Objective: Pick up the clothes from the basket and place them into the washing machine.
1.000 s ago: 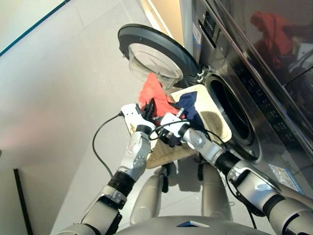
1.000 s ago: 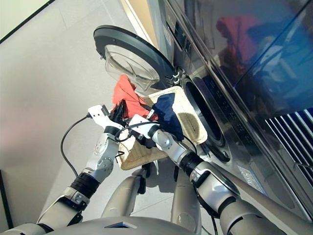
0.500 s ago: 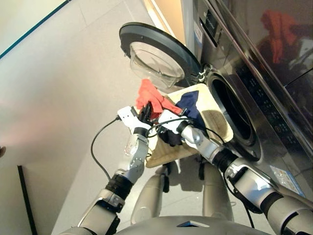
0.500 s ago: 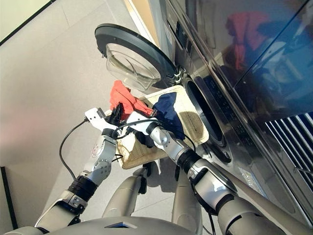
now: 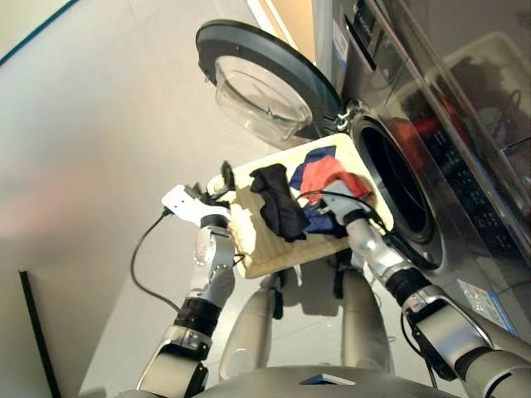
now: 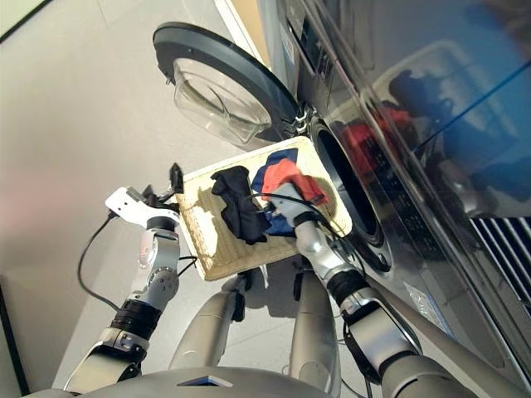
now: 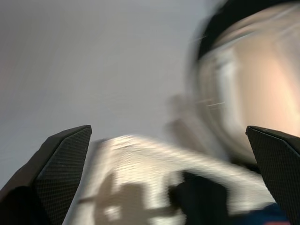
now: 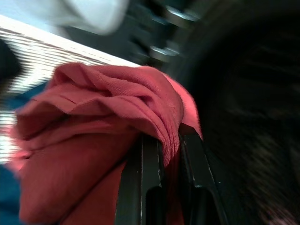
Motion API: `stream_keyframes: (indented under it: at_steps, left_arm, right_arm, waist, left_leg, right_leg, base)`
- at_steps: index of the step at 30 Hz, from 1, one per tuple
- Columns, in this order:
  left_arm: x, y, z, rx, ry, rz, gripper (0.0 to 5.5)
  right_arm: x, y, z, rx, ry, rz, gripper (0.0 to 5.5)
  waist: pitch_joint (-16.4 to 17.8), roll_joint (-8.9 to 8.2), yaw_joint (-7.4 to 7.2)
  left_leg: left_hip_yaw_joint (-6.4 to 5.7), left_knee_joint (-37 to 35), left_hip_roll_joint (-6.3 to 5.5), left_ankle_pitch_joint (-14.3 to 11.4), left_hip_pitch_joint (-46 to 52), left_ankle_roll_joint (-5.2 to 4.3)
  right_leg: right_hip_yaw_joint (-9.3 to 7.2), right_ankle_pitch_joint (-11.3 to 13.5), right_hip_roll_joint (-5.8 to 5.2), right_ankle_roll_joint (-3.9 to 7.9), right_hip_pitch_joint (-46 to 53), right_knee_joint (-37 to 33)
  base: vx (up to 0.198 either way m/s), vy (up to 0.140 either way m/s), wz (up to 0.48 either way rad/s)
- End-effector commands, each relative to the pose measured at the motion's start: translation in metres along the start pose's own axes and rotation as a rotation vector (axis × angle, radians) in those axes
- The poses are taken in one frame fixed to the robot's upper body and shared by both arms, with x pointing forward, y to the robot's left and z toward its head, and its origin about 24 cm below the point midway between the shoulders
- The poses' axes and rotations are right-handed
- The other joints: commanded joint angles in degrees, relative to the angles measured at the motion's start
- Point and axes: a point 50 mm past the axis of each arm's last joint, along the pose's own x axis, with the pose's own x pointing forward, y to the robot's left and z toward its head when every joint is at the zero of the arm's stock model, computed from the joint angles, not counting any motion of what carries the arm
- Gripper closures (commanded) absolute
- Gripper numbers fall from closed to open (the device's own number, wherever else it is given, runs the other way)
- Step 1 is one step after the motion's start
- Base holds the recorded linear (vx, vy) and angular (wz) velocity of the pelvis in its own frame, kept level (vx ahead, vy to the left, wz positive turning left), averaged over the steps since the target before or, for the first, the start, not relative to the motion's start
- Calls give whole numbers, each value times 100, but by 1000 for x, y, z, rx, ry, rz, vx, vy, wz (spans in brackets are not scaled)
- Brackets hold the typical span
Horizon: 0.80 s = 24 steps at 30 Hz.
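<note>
A: Left eye view, what does the wicker basket (image 5: 264,253) hold?
B: A black garment (image 5: 280,207) at its middle, and a navy garment (image 5: 319,217) on the side nearer the washing machine (image 5: 431,178). The red-orange garment (image 5: 325,173) is over the navy one, pinched in the right gripper (image 5: 352,192).
A: The left gripper (image 5: 211,189)?
B: Fingers spread, holding nothing, at the basket's far edge from the washer.
A: Any writing?
B: Stickers on the washer, too small to read. Its door (image 5: 267,83) stands open beside the basket.
</note>
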Motion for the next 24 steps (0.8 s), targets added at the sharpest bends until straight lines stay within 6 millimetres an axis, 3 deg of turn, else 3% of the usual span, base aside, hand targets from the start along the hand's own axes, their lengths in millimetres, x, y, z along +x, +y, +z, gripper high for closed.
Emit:
stream_keyframes:
  at_steps: [1,3,4,9,13,14,15,16,18,19,21,24]
  left_arm:
    - [7,17,12,101,-95,51,0]
    - [6,17,9,109,-86,56,0]
    - [5,19,3,145,-64,69,0]
    - [9,9,7,133,-88,59,0]
    - [10,0,21,117,-155,15,0]
    - [10,-2,24,119,-167,-3,0]
    - [10,-4,24,116,-170,-7,0]
    - [9,-4,23,138,-161,-29,0]
    - [11,-2,25,152,-165,-39,0]
    - [11,-2,25,150,-164,-39,0]
    - [11,4,26,155,-160,-30,0]
    - [11,7,28,145,-154,-37,0]
  right_arm:
    - [13,-11,34,73,-154,-189,550]
    - [14,-16,32,72,-149,-237,550]
    - [20,-29,33,98,-126,-359,550]
    - [43,-68,50,238,-94,-611,550]
    - [58,-136,71,347,-108,-945,550]
    - [58,-159,74,353,-104,-1055,550]
    - [59,-161,75,355,-108,-1060,550]
    - [60,-180,83,306,-107,-1149,550]
    - [60,-216,97,305,-135,-1245,550]
    - [59,-226,99,283,-134,-1267,550]
    - [50,-268,106,298,-134,-1385,550]
    - [39,-306,118,333,-134,-1483,550]
  waist:
    - [-93,-13,-98]
    - [-83,-9,-95]
    - [-28,30,-80]
    - [160,144,11]
    - [306,312,142]
    - [317,359,179]
    - [333,357,184]
    - [408,397,205]
    - [470,419,211]
    - [490,429,223]
    - [503,457,254]
    - [506,452,297]
  left_leg:
    - [123,258,-247,94,-671,320]
    - [128,318,-250,87,-752,328]
    - [109,408,-274,84,-918,343]
    - [80,857,-307,41,-1490,416]
    - [51,1598,-387,-68,-2205,433]
    - [12,1862,-417,-285,-2312,406]
    - [60,1906,-420,-152,-2447,437]
    - [10,2260,-445,-403,-2594,405]
    - [38,2612,-459,-516,-2902,430]
    - [56,2772,-473,-547,-3039,443]
    - [53,3125,-535,-649,-3332,470]
    - [81,3474,-581,-725,-3691,455]
  right_leg:
    - [51,996,-56,494,-153,-896]
    - [50,986,-59,487,-216,-845]
    - [31,979,-72,485,-378,-719]
    - [73,915,-107,465,-928,-245]
    - [130,725,-134,429,-1608,582]
    - [180,492,-109,470,-1737,904]
    - [158,629,-134,419,-1850,901]
    - [221,409,-115,472,-1999,1284]
    - [266,363,-116,468,-2277,1584]
    - [272,351,-118,466,-2405,1699]
    - [329,275,-85,454,-2748,2035]
    - [395,193,-68,435,-3130,2403]
  base:
    - [0,0,0]
    - [0,0,0]
    - [0,0,0]
    - [-52,25,83]
    - [-45,25,93]
    - [0,0,0]
    - [0,0,0]
    - [-57,11,142]
    - [0,0,0]
    - [0,0,0]
    - [0,0,0]
    - [0,0,0]
